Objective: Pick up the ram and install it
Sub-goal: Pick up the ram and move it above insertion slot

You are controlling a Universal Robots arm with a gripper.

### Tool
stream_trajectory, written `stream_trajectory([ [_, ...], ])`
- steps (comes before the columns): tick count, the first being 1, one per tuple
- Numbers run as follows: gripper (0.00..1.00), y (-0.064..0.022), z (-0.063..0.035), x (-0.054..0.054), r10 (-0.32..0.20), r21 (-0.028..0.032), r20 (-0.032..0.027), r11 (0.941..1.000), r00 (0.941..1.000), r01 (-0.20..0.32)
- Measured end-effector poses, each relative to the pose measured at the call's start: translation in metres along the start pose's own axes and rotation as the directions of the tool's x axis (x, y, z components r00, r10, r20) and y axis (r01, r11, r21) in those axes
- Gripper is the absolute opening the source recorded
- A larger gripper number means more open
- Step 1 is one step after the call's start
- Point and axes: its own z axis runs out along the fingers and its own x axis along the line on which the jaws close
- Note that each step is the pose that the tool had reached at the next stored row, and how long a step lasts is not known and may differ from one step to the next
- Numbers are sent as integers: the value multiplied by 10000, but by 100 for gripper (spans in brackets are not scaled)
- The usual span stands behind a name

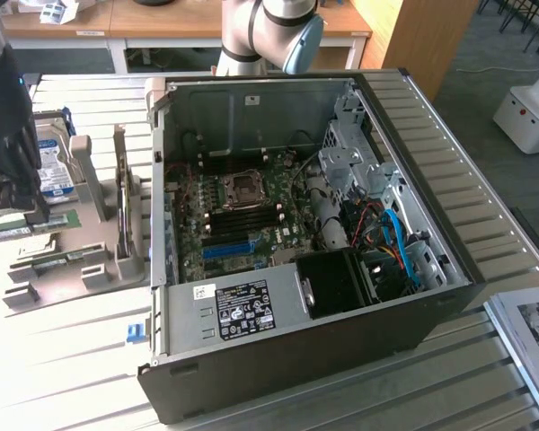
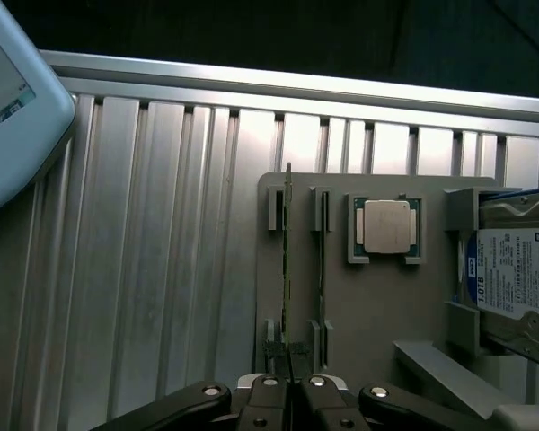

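Note:
The ram (image 2: 288,269) is a thin green stick seen edge-on, lifted out of the outer slot of a grey holder (image 2: 377,314). My gripper (image 2: 288,388) is shut on its near end, one dark finger on each side. In the exterior view the gripper (image 1: 31,214) hangs over the holder (image 1: 99,260) at that view's left, with the green ram (image 1: 13,228) just under its fingers. A second green stick (image 2: 321,269) stands in the neighbouring slot of the holder. The open computer case (image 1: 278,359) lies beside it, its motherboard memory slots (image 1: 242,215) facing up.
On the holder also sit a silver processor (image 2: 386,229) and a blue-labelled hard drive (image 2: 512,269). A long blue slot (image 1: 226,249) lies on the motherboard. The case walls rise around the board. A white device (image 2: 9,99) stands on the ribbed metal table (image 2: 162,269).

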Motion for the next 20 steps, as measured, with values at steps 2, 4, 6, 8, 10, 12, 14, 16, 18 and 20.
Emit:
stream_trajectory([
  [2, 12, 2, -50, 0, 0, -2, -5, 10000, 10000, 0],
  [4, 12, 5, -102, -1, 0, -3, -12, 10000, 10000, 0],
  [6, 12, 8, -150, -1, 1, -6, -20, 10000, 10000, -1],
  [8, 12, 10, -196, -2, 1, -7, -26, 10000, 10000, -1],
  [10, 12, 13, -243, -2, 2, -8, -32, 10000, 10000, -2],
  [12, 12, 15, -287, -3, 2, -9, -37, 10000, 10000, -2],
  [14, 12, 17, -330, -3, 3, -10, -42, 10000, 10000, -3],
  [16, 12, 19, -375, -4, 3, -12, -49, 10000, 10000, -3],
  [18, 12, 22, -418, -4, 3, -13, -56, 10000, 10000, -3],
  [20, 12, 24, -460, -5, 3, -14, -61, 10000, 10000, -3],
])
